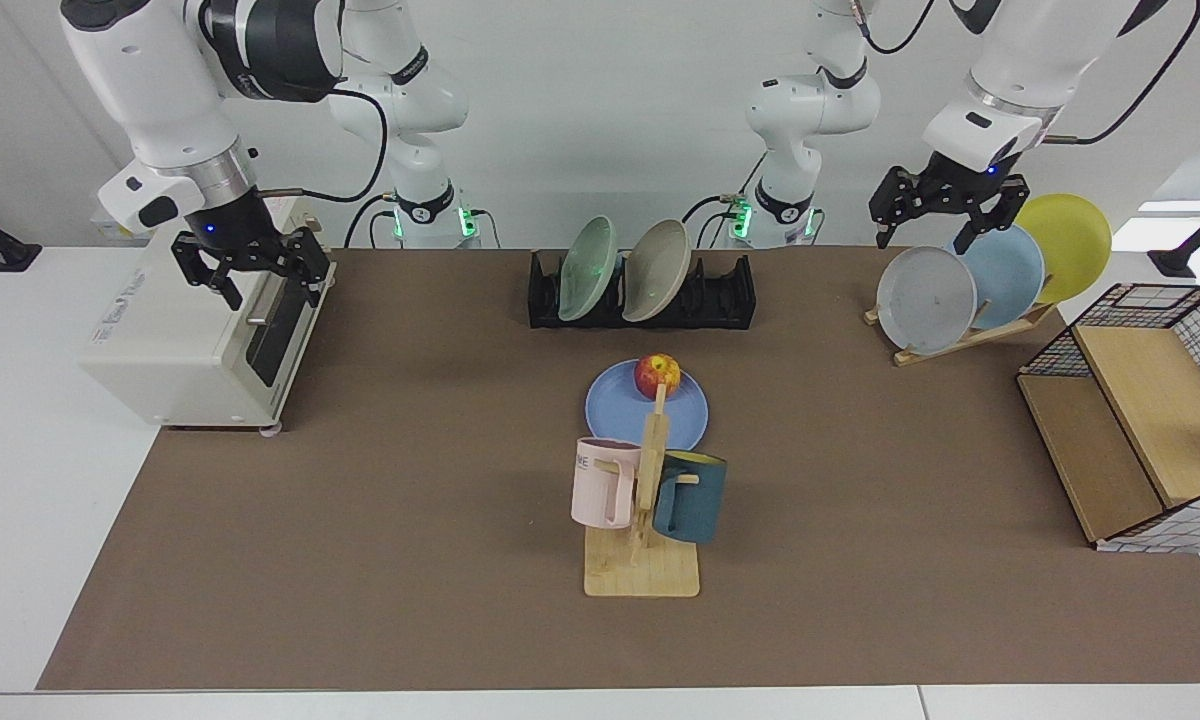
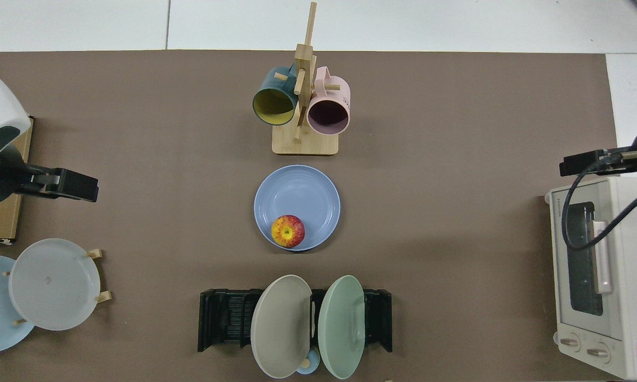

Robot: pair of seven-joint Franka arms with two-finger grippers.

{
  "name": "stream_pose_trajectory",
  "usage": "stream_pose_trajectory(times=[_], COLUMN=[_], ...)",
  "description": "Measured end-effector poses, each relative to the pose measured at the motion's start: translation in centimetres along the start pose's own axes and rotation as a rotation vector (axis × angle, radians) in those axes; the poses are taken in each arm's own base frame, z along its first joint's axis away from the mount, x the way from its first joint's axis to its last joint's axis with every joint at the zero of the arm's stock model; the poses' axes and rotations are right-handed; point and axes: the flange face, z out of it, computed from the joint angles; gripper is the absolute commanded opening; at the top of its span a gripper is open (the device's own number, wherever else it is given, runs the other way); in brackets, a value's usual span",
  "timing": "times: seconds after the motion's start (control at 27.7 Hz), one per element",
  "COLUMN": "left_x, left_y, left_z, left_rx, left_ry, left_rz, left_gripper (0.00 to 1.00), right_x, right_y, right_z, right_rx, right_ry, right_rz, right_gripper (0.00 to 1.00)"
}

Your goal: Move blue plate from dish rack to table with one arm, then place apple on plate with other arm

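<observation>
The blue plate [image 1: 622,412] [image 2: 297,199] lies flat on the brown mat of the table [image 1: 360,560], in front of the black dish rack [image 1: 725,295] [image 2: 225,318]. The apple [image 1: 657,375] [image 2: 287,231] rests on the plate, near the rim on the rack side. My right gripper [image 1: 257,285] [image 2: 584,162] hangs open and empty above the toaster oven, far from the plate. Above the grey plate in the wooden stand, my left gripper [image 1: 945,228] [image 2: 66,185] is also open and empty.
A green plate [image 1: 587,268] and a beige plate [image 1: 657,270] stand in the rack. A wooden mug stand [image 1: 643,560] with two mugs sits in front of the blue plate. A toaster oven [image 1: 185,345] stands at one end, a wooden plate stand [image 1: 960,340] and wire basket [image 1: 1140,440] at the other.
</observation>
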Motion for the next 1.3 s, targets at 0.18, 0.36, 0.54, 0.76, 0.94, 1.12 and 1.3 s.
stream_pose_trajectory(times=[0.18,0.36,0.54,0.76,0.94,1.12,1.3], left_x=[-0.1,-0.1,-0.1,-0.1,-0.1,-0.1,-0.1], left_y=[0.0,0.0,0.0,0.0,0.0,0.0,0.0], left_z=[-0.1,-0.1,-0.1,-0.1,-0.2,-0.2,-0.2], left_rx=[0.0,0.0,0.0,0.0,0.001,0.001,0.001], left_ry=[0.002,0.002,0.002,0.002,0.003,0.003,0.003], left_rz=[0.0,0.0,-0.001,-0.001,-0.001,-0.001,-0.002], left_gripper=[1.0,1.0,1.0,1.0,1.0,1.0,1.0], right_x=[-1.7,-2.6,-2.6,-2.5,-2.4,-1.7,-1.0], right_y=[0.2,0.5,0.0,-0.8,-2.3,-4.0,-4.7], right_z=[0.5,0.2,0.1,0.1,0.2,0.3,0.6], right_rx=[0.004,0.005,0.005,0.009,0.01,0.012,0.012], right_ry=[0.008,0.01,0.012,0.012,0.004,-0.018,-0.02], right_rz=[0.004,0.011,0.012,0.018,0.0,-0.027,0.004], right_gripper=[1.0,1.0,1.0,1.0,1.0,1.0,1.0])
